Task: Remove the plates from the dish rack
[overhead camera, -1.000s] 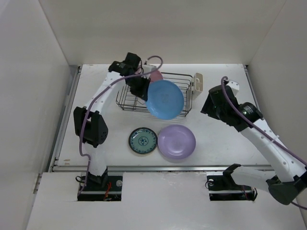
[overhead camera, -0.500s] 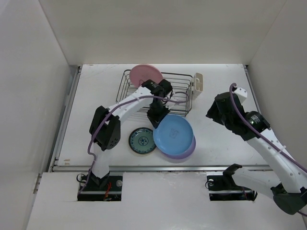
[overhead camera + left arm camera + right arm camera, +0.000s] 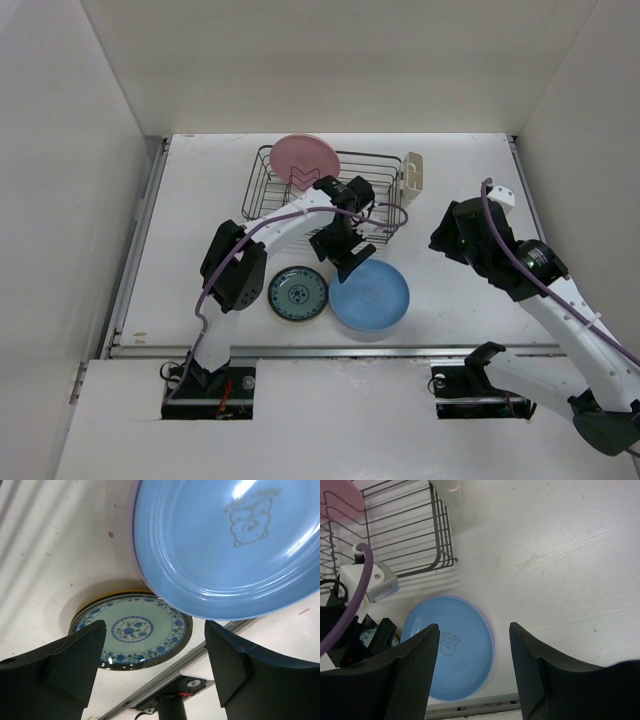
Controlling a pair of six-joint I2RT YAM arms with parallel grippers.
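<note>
The blue plate (image 3: pixel 372 295) (image 3: pixel 225 545) (image 3: pixel 452 650) lies flat on a lavender plate, of which only a thin rim (image 3: pixel 135 510) shows. To its left lies the teal patterned plate (image 3: pixel 298 294) (image 3: pixel 132 630), with a yellow edge (image 3: pixel 112 597) showing under it. A pink plate (image 3: pixel 303 160) (image 3: pixel 337 502) stands upright in the dark wire dish rack (image 3: pixel 258 200) (image 3: pixel 438 530). My left gripper (image 3: pixel 348 265) (image 3: pixel 155 665) hangs open just above the blue plate's far-left edge, holding nothing. My right gripper (image 3: pixel 447 235) (image 3: pixel 475 670) hovers open to the right of the rack, empty.
A cream utensil cup (image 3: pixel 412 172) (image 3: pixel 447 490) hangs on the rack's right end. The left arm's lavender cable (image 3: pixel 385 215) loops over the rack's front. A metal rail (image 3: pixel 300 350) runs along the table's near edge, just below the plates. White walls enclose the table.
My left arm carried the blue plate from the rack down onto the lavender plate and opened its jaws, letting it go. The right arm shifted slightly.
</note>
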